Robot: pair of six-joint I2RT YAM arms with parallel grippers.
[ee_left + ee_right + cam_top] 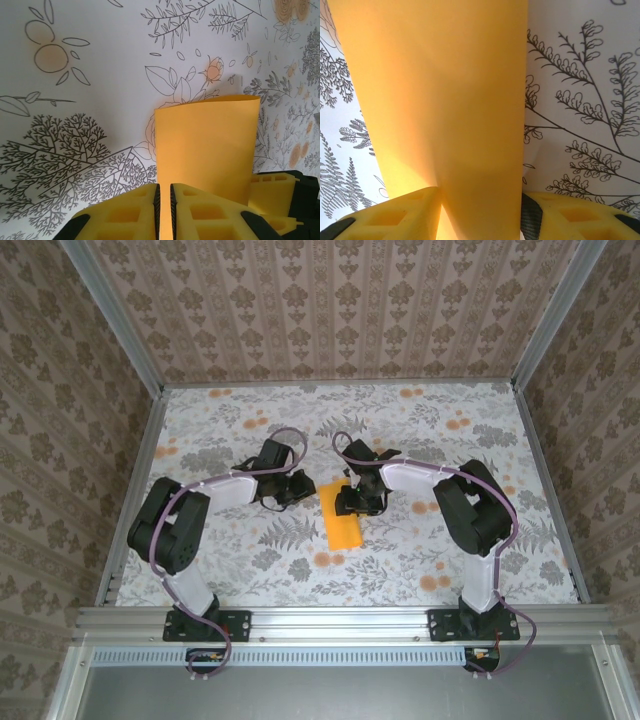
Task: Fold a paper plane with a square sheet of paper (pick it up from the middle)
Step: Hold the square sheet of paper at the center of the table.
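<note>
The square sheet of paper (342,525) is plain orange-yellow and lies mid-table between my two grippers. In the left wrist view the sheet (205,145) rises beyond my fingers with its far edge curled. My left gripper (163,186) has its jaws almost together, with orange showing in the narrow slit; whether they pinch the sheet I cannot tell. From above, the left gripper (297,488) sits at the sheet's upper left corner. My right gripper (350,502) is over the sheet's middle. Its jaws (480,192) stand apart with the sheet (440,90) running between them.
The table (250,560) wears a white cloth printed with grey leaves and small orange flowers. Patterned walls and metal rails (140,480) close it in on three sides. One yellow finger (270,192) of the right gripper shows at the lower right of the left wrist view.
</note>
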